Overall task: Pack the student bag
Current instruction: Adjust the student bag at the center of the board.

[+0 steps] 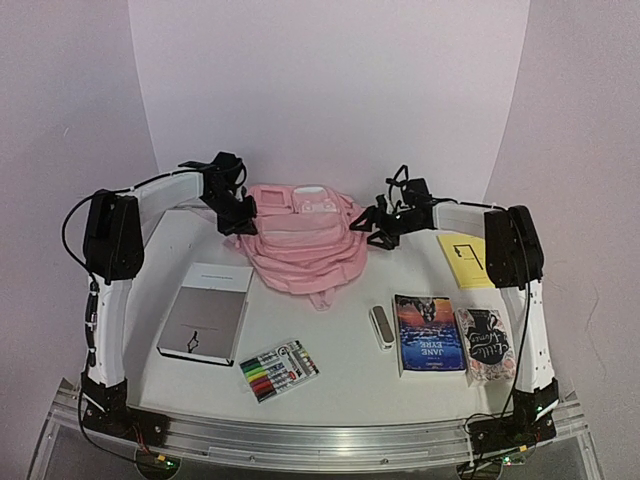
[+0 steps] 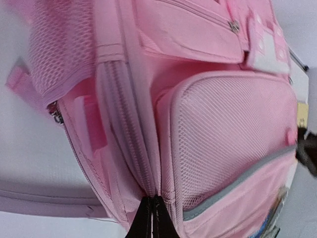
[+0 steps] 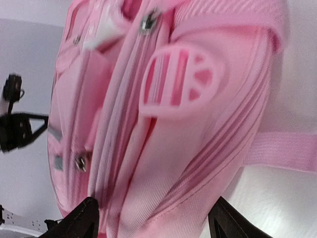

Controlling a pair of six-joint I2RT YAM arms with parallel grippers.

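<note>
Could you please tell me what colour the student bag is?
The student bag is pink, clearest in the top external view.

backpack [image 1: 305, 245] 1 | books [image 1: 430, 335] 2 | grey notebook [image 1: 205, 322] 1 | yellow pad [image 1: 465, 260] 1 | marker pack [image 1: 278, 369] 1 | white block [image 1: 382, 327] 1

Overhead overview, wrist close-ups on bag [image 1: 305, 248]

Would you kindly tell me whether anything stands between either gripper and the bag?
Nothing visible does. The left gripper is shut on the bag at a zip seam, and the right gripper is open with the bag's side between its fingers.
</note>
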